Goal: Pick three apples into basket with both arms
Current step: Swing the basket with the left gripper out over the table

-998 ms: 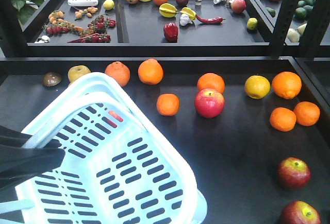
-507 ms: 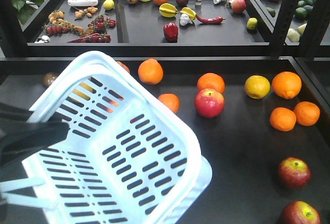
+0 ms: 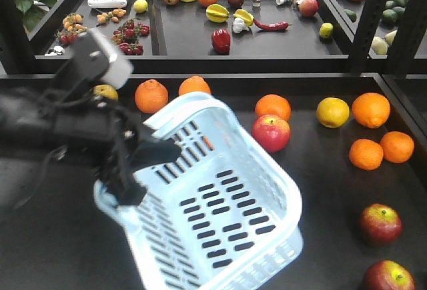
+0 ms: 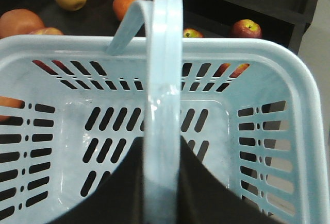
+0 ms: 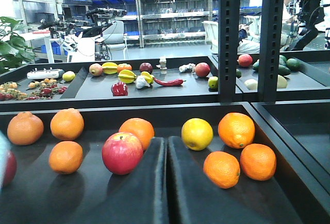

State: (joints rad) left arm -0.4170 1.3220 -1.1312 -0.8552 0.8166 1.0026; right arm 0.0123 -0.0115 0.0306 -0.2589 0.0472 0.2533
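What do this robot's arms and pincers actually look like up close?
Both are black. The left arm is bulky, with a pale grey box mounted on top and a thin black cable trailing below. The right pincer has two long, flat, matte black fingers with straight inner edges. No markings show.

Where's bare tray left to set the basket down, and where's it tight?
Widest bare strip: right of the basket, bordered by the pink apple behind, the orange cluster to the right and two dark apples in front. The front-left corner before the left arm is also bare. Crowded: back row and right edge, packed with oranges.
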